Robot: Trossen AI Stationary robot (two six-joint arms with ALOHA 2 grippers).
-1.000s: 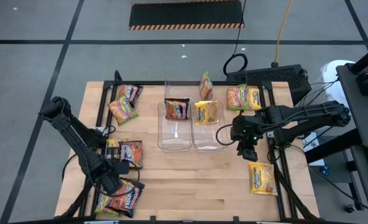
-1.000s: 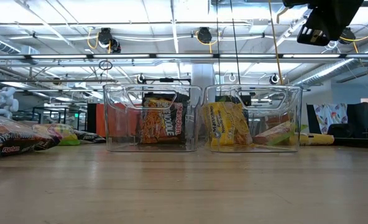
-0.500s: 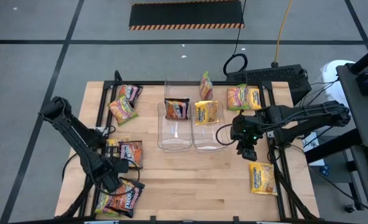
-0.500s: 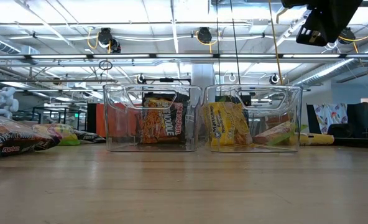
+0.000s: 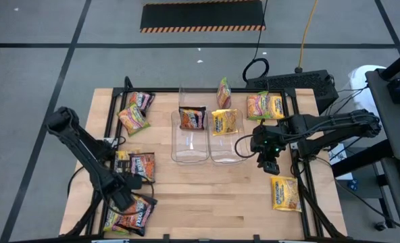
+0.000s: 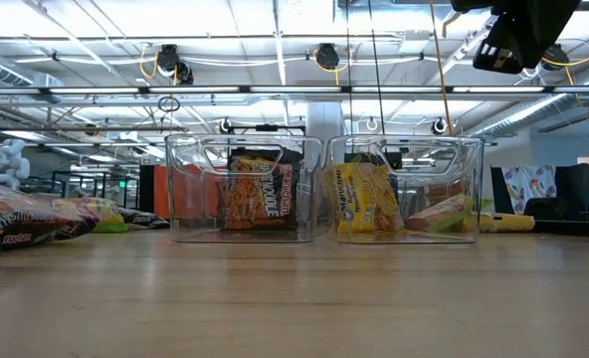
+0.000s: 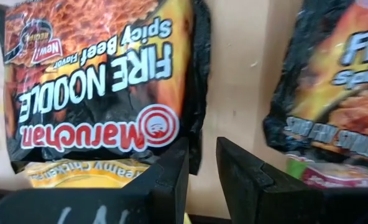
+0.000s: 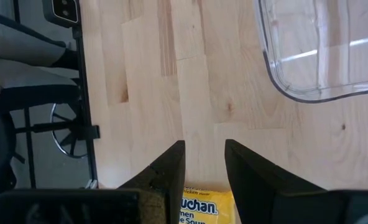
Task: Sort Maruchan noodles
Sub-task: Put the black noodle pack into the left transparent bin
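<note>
Maruchan noodles packets lie across the table. A dark "Fire Noodle" packet (image 7: 97,81) rests on a yellow one (image 7: 84,175) at the front left (image 5: 135,214). My left gripper (image 7: 202,144) (image 5: 123,198) points down, open, over that dark packet's side edge, touching nothing I can see. A second dark packet (image 7: 333,93) (image 5: 143,166) lies nearer the front edge. My right gripper (image 8: 204,146) (image 5: 269,165) hangs open above bare wood, beside the right-hand bin, a yellow packet (image 5: 285,194) nearer the front edge.
Two clear bins stand mid-table: the left one (image 5: 188,150) holds a dark packet (image 6: 260,194), the right one (image 5: 226,154) a yellow packet (image 6: 364,199). A third packet (image 5: 194,94) stands behind. More packets lie far left (image 5: 134,119) and far right (image 5: 265,106).
</note>
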